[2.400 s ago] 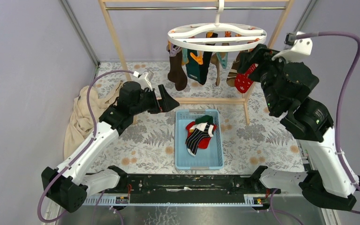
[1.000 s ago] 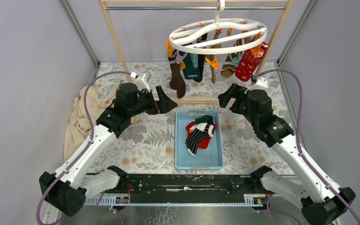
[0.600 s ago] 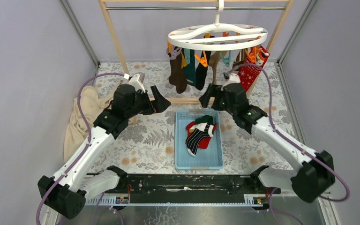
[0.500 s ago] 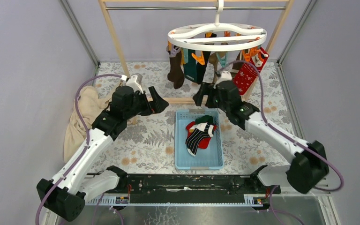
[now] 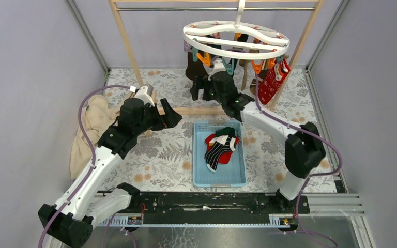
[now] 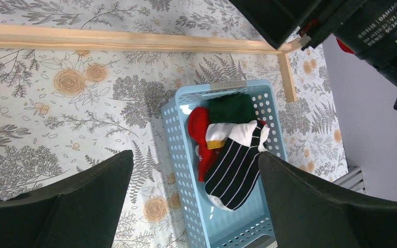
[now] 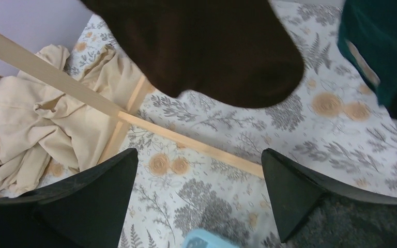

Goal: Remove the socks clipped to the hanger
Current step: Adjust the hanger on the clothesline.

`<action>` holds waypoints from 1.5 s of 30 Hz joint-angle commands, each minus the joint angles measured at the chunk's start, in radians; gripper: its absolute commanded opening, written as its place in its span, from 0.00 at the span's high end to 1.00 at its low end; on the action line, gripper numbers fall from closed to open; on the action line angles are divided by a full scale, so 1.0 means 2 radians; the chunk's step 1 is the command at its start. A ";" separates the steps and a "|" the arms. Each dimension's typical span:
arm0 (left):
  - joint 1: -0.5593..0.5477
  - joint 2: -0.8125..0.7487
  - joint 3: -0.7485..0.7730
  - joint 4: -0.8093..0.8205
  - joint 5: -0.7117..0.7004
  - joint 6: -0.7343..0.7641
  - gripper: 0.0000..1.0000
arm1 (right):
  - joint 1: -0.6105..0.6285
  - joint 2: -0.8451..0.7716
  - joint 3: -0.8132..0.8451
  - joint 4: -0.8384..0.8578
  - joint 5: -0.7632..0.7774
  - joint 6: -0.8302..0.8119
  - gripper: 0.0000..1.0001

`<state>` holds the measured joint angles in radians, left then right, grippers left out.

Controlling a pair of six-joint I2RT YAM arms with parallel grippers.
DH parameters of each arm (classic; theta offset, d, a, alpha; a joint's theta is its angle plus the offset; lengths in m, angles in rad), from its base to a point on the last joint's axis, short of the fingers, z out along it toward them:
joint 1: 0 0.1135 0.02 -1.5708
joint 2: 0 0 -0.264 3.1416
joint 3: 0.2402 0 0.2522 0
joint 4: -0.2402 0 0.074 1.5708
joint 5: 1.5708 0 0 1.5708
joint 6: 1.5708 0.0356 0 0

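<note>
Brown sock now hangs just above the right claw, swung leftward, jaws apart.

On my overhead view, the hanger at twelve o'clock is white, its clips orange and teal. A red white-flecked sock hangs at its four o'clock. My right wrist view shows a dark brown sock and a teal sock. The pale blue basket holds a black-and-white striped sock, a plain red sock and a dark green sock. The cloth is beige. The table cover has grey ferns and orange roses.
</note>
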<state>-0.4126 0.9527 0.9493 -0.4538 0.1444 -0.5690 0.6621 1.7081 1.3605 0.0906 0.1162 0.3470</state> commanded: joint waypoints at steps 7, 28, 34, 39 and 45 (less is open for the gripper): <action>0.010 -0.023 -0.010 -0.021 -0.014 0.022 0.01 | 0.056 0.121 0.156 -0.022 0.217 -0.052 0.00; 0.023 -0.042 -0.017 -0.035 -0.003 0.035 0.01 | 0.055 0.250 0.324 0.031 0.406 -0.186 0.38; 0.026 -0.040 -0.018 -0.033 0.004 0.036 0.01 | 0.056 0.216 0.274 0.044 0.361 -0.180 0.91; 0.027 -0.042 -0.015 -0.035 0.005 0.035 0.01 | 0.060 0.169 0.212 0.051 0.284 -0.156 1.00; 0.027 -0.046 -0.013 -0.040 0.003 0.032 0.01 | 0.084 0.125 0.157 0.054 0.260 -0.166 1.00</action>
<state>-0.3664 0.8803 0.9176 -0.5365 0.1387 -0.5198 0.7864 2.0796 1.7103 0.1341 0.6846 0.0170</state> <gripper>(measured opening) 0.987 0.011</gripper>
